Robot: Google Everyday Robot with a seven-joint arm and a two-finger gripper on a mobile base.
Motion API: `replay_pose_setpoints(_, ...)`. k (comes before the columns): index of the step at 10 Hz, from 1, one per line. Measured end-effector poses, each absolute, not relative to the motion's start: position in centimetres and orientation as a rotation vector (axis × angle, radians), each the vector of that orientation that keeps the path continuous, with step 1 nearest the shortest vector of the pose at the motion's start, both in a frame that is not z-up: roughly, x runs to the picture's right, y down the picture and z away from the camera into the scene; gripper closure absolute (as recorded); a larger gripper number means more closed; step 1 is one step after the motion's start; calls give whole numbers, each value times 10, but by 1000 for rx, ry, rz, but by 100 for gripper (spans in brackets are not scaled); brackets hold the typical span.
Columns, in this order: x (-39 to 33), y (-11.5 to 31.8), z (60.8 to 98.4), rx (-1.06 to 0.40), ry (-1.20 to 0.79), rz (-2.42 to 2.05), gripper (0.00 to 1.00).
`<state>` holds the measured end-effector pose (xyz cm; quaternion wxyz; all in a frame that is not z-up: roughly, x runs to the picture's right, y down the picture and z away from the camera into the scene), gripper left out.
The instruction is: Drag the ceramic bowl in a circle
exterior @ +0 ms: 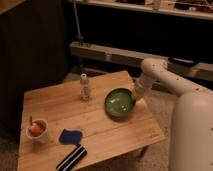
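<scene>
We see the ceramic bowl over the far right part of the desk, close to the right-hand edge as we look at it. It is glossy green, with a darker rim. The gripper is at the bowl's right rim, touching it, and it is clenched. We cannot tell whether the rim is actually pinched between its fingers. The white arm reaches in from the right of the picture and bends down to that rim.

Just left of the bowl and a little farther back, we find a small clear bottle standing upright, apart from the bowl. Well away, near the front left corner, stands a white cup with something orange in it. Beside it lies a blue cloth. A black-and-white striped object rests at the desk's front edge.
</scene>
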<state>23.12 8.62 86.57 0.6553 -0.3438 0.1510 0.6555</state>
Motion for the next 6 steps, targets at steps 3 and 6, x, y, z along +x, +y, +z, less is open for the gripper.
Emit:
replay_pose_setpoints(3, 233, 133, 823, -843, 305, 1454, 88)
replay_pose_setpoints(6, 194, 175, 784, -880, 271, 1347, 88)
